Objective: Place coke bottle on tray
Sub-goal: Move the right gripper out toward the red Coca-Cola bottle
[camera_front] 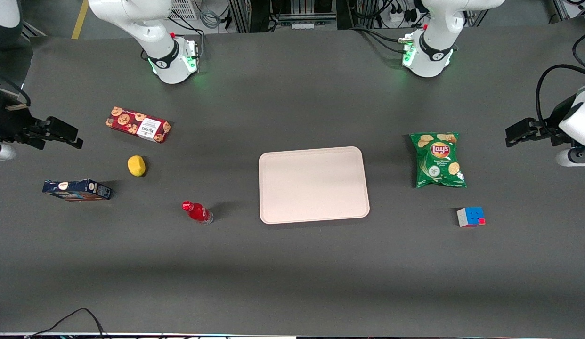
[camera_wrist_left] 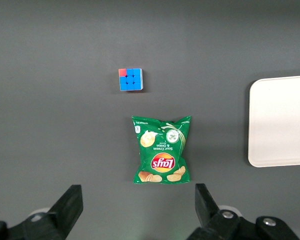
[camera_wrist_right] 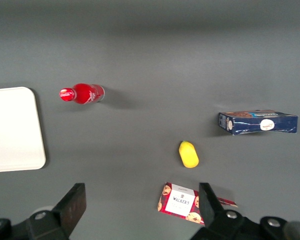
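Red-capped coke bottle (camera_front: 197, 212) lies on its side on the dark grey surface (camera_front: 292, 273), nothing touching it. It sits near the tray (camera_front: 313, 184), just off the tray's short edge toward the working arm's end, with a strip of bare surface between them. Tray lies flat, pale pinkish-beige, nothing on it.

Gripper (camera_front: 69, 135) hangs at the working arm's end of the surface, well apart from the bottle and raised above the surface. Jaws spread wide, holding nothing; in the right wrist view both black fingers (camera_wrist_right: 75, 205) show with a broad gap, and the bottle (camera_wrist_right: 82, 93) lies well clear of that gap, not between the jaws.

Between gripper and bottle: a yellow lemon-like object (camera_front: 136, 165), and a dark blue box (camera_front: 77, 189) nearer the front camera than the gripper. A red cookie box (camera_front: 138, 124) lies farther from the front camera than the lemon-like object.

Toward the parked arm's end: a green chip bag (camera_front: 438, 160) beside the tray, and a puzzle cube (camera_front: 470, 216) nearer the front camera than the bag.
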`<state>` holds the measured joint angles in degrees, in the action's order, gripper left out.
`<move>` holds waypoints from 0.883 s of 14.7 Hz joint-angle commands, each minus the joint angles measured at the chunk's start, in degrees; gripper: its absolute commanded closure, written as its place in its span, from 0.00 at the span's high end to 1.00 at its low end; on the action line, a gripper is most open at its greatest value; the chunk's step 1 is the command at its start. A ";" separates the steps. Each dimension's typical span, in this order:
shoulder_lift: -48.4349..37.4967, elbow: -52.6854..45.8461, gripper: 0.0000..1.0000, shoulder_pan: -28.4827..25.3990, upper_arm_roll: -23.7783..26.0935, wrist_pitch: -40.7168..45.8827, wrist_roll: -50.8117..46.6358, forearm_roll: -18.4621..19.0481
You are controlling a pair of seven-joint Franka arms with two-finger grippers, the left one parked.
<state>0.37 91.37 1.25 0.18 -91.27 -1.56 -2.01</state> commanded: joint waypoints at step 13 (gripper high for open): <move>8.93 -1.80 1.00 -1.60 7.99 -5.04 -5.11 -0.89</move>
<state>4.19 91.25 0.86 6.09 -92.70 -3.00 -2.15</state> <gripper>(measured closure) 0.000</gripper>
